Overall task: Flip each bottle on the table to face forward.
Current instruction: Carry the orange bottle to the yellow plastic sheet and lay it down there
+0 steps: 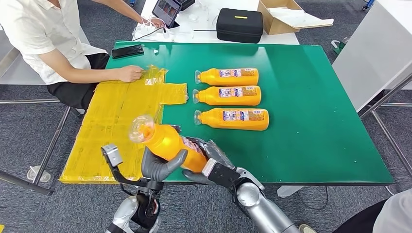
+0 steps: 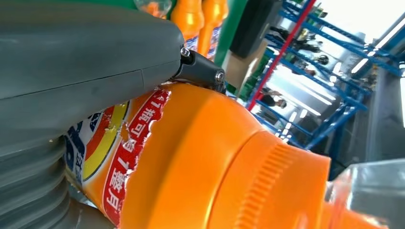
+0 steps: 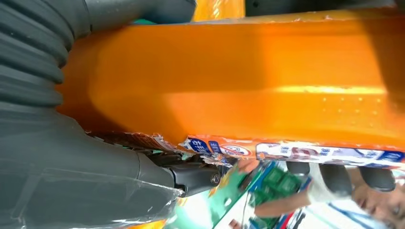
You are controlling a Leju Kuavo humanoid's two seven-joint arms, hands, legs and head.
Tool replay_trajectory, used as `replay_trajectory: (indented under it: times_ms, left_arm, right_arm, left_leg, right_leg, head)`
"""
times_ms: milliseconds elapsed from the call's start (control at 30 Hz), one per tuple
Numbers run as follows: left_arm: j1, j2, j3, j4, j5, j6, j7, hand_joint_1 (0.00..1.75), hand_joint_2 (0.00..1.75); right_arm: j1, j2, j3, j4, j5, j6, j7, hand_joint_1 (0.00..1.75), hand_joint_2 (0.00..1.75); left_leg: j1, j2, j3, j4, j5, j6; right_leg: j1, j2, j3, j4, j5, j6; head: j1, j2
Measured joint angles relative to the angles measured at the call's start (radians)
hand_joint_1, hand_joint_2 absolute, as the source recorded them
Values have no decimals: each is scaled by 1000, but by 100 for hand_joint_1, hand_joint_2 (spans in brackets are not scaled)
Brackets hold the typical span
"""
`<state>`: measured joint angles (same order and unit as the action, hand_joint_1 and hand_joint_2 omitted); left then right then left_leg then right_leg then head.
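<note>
An orange bottle [image 1: 167,141] with a clear cap is lifted above the table's near edge, tilted with its cap up and to the left. My left hand [image 1: 158,166] grips it from below, thumb across its body. My right hand [image 1: 214,162] holds its lower end. Close up, the bottle [image 2: 205,162] shows a torn red label beside my left thumb [image 2: 86,52], and the same bottle [image 3: 239,81] lies along my right hand [image 3: 71,162]. Three more orange bottles [image 1: 228,76] [image 1: 228,95] [image 1: 233,119] lie in a row on the green table [image 1: 316,111], caps pointing left.
A yellow plastic sheet [image 1: 116,121] covers the table's left part. A seated person rests a hand [image 1: 130,73] on it. A black phone [image 1: 127,51] lies at the far left corner. Behind stand a black case [image 1: 239,25] and a cardboard box [image 1: 286,15].
</note>
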<state>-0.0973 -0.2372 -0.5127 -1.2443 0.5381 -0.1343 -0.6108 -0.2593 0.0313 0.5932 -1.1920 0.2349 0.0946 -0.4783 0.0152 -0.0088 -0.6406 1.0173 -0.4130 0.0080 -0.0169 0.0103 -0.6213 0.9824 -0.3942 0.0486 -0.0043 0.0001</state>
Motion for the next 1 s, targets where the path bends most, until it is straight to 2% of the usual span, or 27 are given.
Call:
replay_trajectory:
  times_ms: [33,167,333,567,833,1000]
  left_arm:
    - [11,5,13,-13,7,-17,3,175,175]
    - [74,19,73,-88,0,-68,21,175,175]
    - [140,8,147,-187,-47,-60,46,175,175]
    - [170,-2,242,-257,-90,-34,39,175,175]
    - [181,-5,274,-279,-96,-33,38,175,175]
    - [183,-8,286,-287,-165,8,26,175,175]
  right_arm:
    - [-3,11,1,4,0,4,0,0,175]
    - [-10,61,8,14,25,-31,11,0,0]
    - [-13,98,11,16,63,-81,15,0,0]
    - [-15,114,4,2,127,-148,15,0,0]
    - [-15,118,2,-3,136,-158,16,0,0]
    - [-14,118,1,-5,241,-259,28,0,0]
  left_leg:
    - [0,0,0,0,0,0]
    - [2,0,0,0,0,0]
    - [3,0,-2,0,0,0]
    - [2,0,-2,0,0,0]
    - [2,0,-1,0,0,-1]
    - [2,0,-1,0,0,-1]
  right_leg:
    - [0,0,0,0,0,0]
    - [1,0,-1,0,-1,-1]
    - [1,0,-2,0,-1,-1]
    - [1,0,-2,0,-1,-1]
    - [1,0,-2,0,-1,-1]
    - [1,0,-2,0,-1,-1]
  head:
    - [0,0]
    - [0,0]
    - [0,0]
    - [0,0]
    - [0,0]
    - [0,0]
